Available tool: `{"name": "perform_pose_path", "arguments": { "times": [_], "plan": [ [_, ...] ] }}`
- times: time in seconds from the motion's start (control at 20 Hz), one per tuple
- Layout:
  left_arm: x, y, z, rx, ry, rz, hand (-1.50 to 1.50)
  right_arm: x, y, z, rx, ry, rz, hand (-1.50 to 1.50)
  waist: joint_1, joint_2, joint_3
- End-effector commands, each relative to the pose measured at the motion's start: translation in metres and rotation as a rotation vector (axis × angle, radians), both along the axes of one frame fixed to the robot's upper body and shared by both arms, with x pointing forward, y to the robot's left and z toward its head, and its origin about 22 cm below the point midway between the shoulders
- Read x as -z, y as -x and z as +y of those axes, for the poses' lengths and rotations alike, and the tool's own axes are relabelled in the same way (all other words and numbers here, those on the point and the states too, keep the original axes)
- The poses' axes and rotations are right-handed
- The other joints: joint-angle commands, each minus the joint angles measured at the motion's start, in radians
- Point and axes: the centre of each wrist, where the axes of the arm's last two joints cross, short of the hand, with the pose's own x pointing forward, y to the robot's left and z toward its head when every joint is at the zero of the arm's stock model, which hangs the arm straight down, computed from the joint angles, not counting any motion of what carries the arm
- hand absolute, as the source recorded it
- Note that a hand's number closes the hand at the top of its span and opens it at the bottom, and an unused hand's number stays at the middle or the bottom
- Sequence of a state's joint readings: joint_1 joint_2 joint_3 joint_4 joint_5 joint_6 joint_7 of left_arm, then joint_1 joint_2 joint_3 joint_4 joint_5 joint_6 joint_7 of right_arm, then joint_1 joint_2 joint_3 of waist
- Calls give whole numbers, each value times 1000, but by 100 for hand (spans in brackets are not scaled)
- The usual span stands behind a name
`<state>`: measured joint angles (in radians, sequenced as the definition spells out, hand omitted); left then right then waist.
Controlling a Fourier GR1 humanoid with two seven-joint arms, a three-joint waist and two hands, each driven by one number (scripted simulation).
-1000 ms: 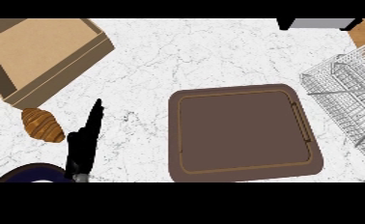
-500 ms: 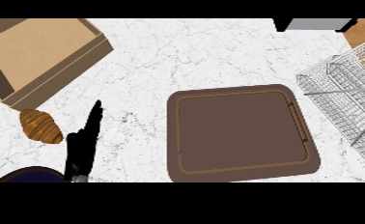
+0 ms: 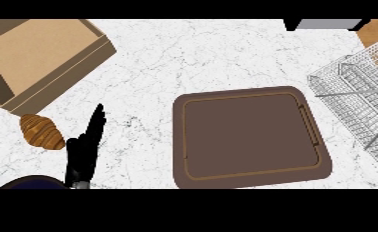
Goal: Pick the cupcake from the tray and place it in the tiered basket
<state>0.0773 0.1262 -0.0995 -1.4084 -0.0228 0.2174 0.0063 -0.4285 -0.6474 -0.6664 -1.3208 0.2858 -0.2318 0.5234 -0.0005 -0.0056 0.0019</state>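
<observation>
here the left robot hand [image 3: 87, 145] rests straight-fingered on the white marble counter [image 3: 184, 56] beside a croissant [image 3: 42, 131].

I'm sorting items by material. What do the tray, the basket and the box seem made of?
Tray: dark brown, matte, probably plastic or coated metal. Basket: thin metal wire, open grid. Box: tan and flat-sided, likely cardboard.

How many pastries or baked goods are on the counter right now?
1: a croissant lies at the counter's left, just below the cardboard box and beside the left hand. The tray shows no cupcake.
</observation>
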Motion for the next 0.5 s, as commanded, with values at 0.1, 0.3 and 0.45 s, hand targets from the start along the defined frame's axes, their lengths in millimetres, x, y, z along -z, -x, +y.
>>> {"name": "perform_pose_path", "arguments": {
  "times": [0.1, 0.3, 0.45],
  "plan": [
    [4, 8, 4, -14, -12, 31, 0, -10, 41, -22, 263, 59, -143, -150, -12, 2, -2],
    [9, 15, 20, -48, -11, 47, 0, -28, 103, -52, 395, 38, -155, -150, -35, -2, -2],
    [1, 2, 4, -70, 3, 40, 0, -51, 149, -57, 423, 8, -170, -150, -53, -5, -2]
  ]
}}
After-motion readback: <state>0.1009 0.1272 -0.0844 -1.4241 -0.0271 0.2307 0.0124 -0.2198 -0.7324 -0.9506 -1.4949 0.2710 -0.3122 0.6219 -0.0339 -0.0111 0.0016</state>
